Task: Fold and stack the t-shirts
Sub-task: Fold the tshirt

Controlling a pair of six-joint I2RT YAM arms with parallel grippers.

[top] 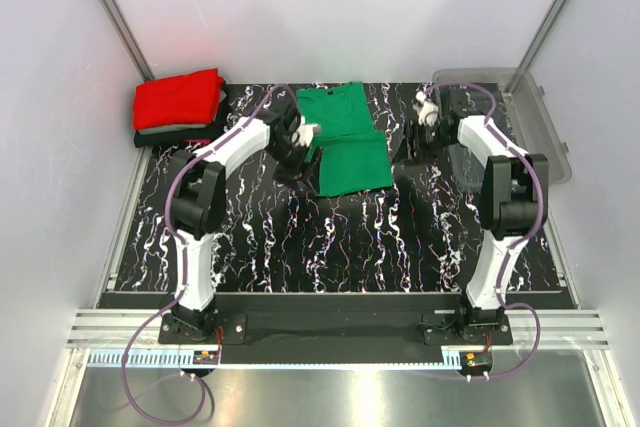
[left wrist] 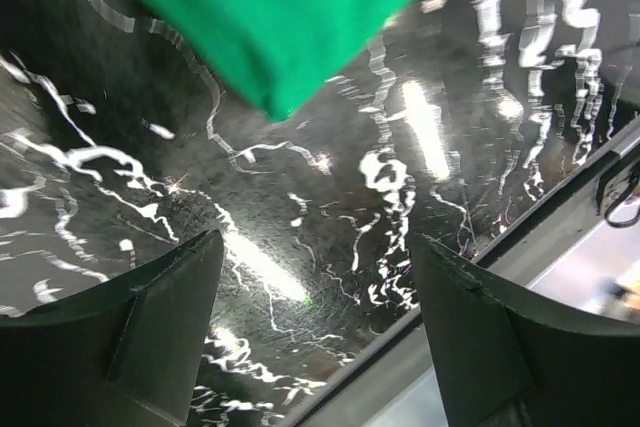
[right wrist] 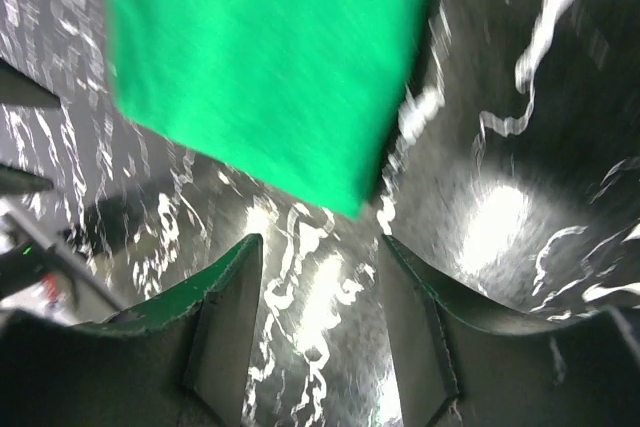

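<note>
**Green t-shirt part-folded at the far edge, both claws empty**

Green t-shirt lies flat on the black marbled tabletop, near the middle of the far edge. From the overhead camera I see its near half doubled into a neat rectangle. My left gripper sits just beside the shirt's left edge, and my right gripper is just off its right edge. In the far left corner a red t-shirt tops a folded pile, with grey and dark shirts under it. A clear plastic bin stands in the far right corner.

On the left wrist camera the two fingers are spread wide with only bare tabletop between them. A folded corner of the green cloth lies ahead of the tips, not touching them.

On the right wrist camera the fingers are likewise parted and hold nothing. The green shirt's corner lies just beyond them on the table, blurred at its edges.
</note>
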